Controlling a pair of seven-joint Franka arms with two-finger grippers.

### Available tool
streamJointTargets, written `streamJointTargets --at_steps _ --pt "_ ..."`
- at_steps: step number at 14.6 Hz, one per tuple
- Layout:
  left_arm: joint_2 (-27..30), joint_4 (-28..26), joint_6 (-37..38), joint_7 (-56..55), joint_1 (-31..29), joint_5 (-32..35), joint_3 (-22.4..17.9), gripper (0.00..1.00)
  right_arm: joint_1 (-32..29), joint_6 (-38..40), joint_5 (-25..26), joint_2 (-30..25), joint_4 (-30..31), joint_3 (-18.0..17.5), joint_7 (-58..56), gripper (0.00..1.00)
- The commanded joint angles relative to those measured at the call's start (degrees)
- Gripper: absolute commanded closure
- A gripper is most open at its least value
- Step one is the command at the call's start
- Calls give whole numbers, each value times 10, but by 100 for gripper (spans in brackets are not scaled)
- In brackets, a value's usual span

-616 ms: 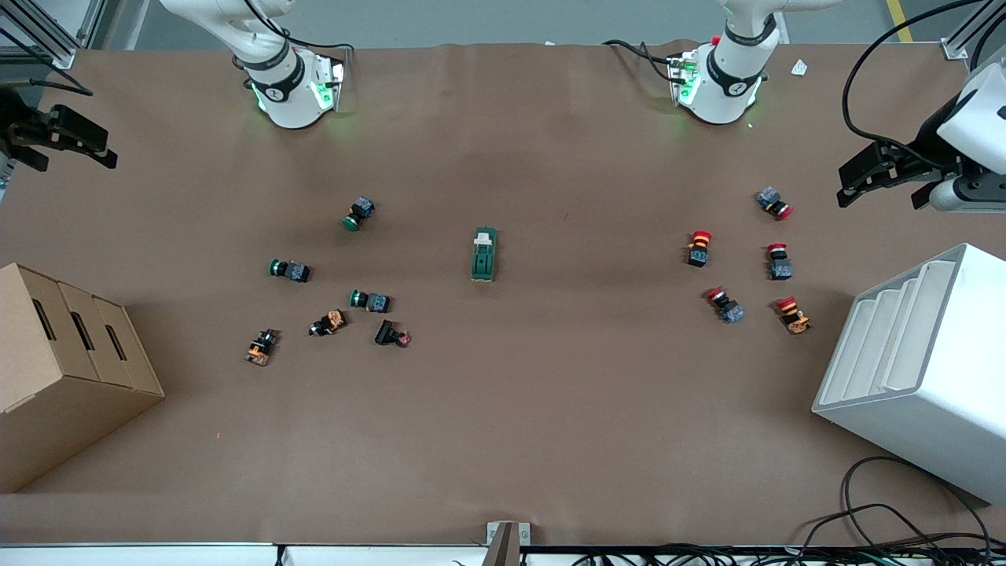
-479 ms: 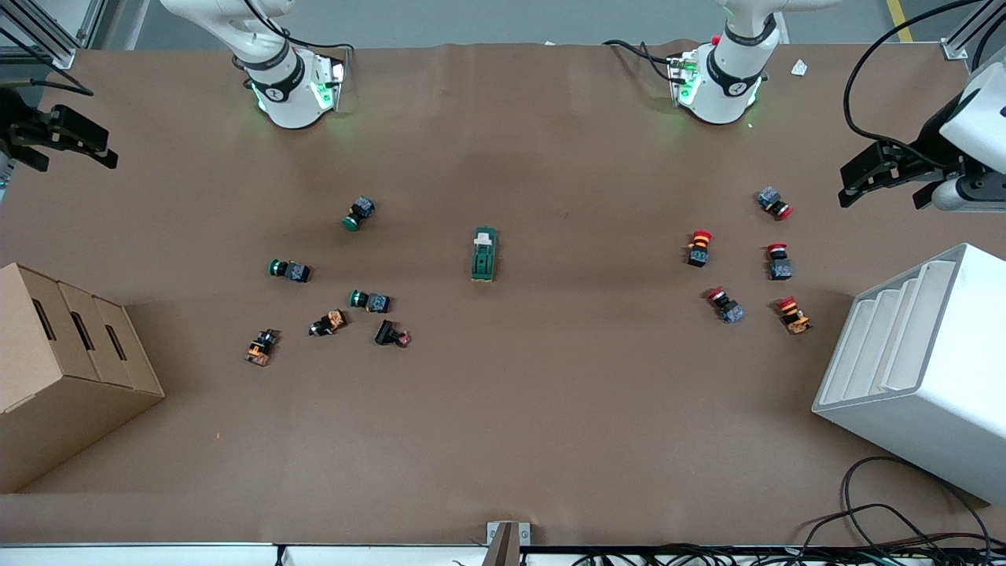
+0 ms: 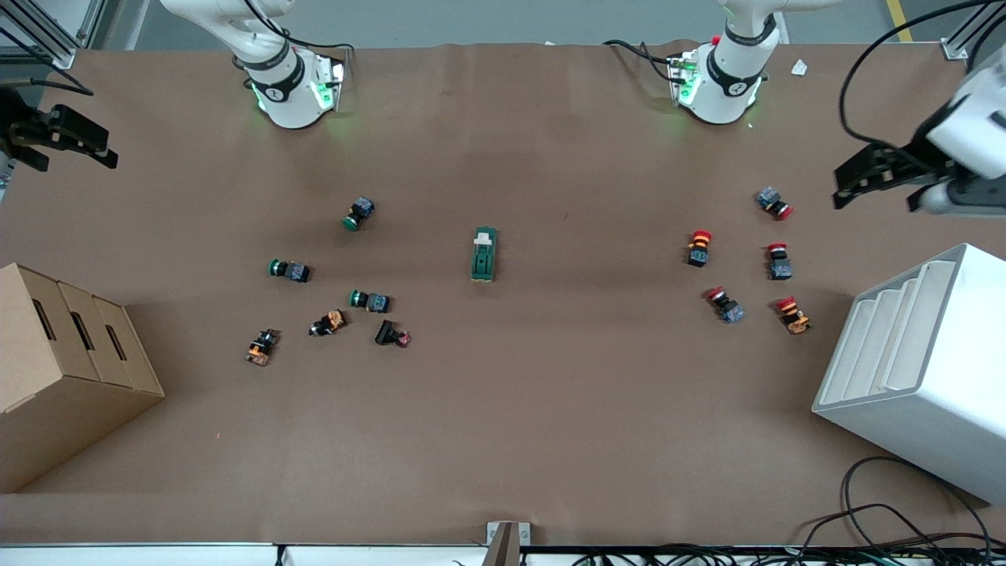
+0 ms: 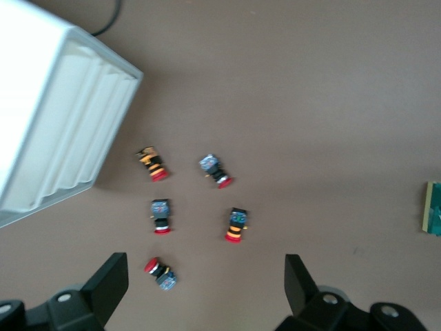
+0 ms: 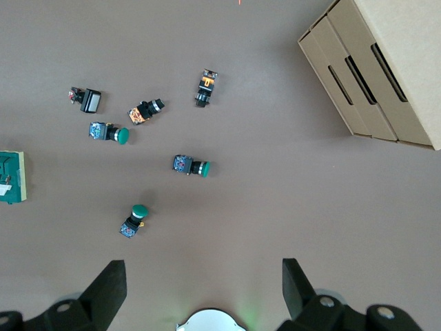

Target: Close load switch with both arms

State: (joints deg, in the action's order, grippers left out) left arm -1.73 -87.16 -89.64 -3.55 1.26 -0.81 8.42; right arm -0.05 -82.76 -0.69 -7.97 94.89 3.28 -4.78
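The dark-green load switch (image 3: 484, 256) lies flat at the table's middle, its white sliding piece at the end toward the robots' bases. It shows at the edge of the left wrist view (image 4: 433, 207) and of the right wrist view (image 5: 12, 177). My left gripper (image 3: 874, 203) is open and empty, up in the air at the left arm's end of the table, over the red push buttons (image 4: 160, 270). My right gripper (image 3: 77, 161) is open and empty, up in the air at the right arm's end, with its own base (image 5: 210, 320) below it.
Green, orange and black push buttons (image 3: 369, 299) lie scattered toward the right arm's end, red ones (image 3: 778, 260) toward the left arm's end. A cardboard box (image 3: 59, 369) and a white ribbed rack (image 3: 919, 369) stand at the two ends. Cables (image 3: 888, 527) lie at the front edge.
My left gripper has shifted slightly toward the table's middle. The right arm and the load switch have not moved.
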Motion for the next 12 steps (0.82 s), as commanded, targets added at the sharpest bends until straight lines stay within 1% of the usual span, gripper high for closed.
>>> streamJointTargets --at_steps 1,3,5,7,9,10,11,12 --pt "-26 8 -29 -13 14 -11 46 0 11 3 -1 1 -7 1 0 0" --pt "-31 5 -40 -50 18 -21 76 0 11 4 -1 1 -8 2 1 0" --pt "-44 4 -55 -145 36 -18 110 0 10 4 0 3 -10 2 5 0" --pt "-54 -9 -59 -261 63 -17 130 0 6 4 0 14 -10 3 6 0" --pt "-65 -13 -78 -347 111 -12 136 0 5 4 0 53 -14 3 4 0" --pt "-81 -13 -92 -409 137 -5 136 0 5 1 0 66 -21 3 1 0" --pt "-97 -13 -106 -471 166 19 138 0 3 -3 -1 78 -22 4 0 0" --pt "-115 -14 -113 -524 212 70 138 0 1 -8 -1 92 -24 4 0 0"
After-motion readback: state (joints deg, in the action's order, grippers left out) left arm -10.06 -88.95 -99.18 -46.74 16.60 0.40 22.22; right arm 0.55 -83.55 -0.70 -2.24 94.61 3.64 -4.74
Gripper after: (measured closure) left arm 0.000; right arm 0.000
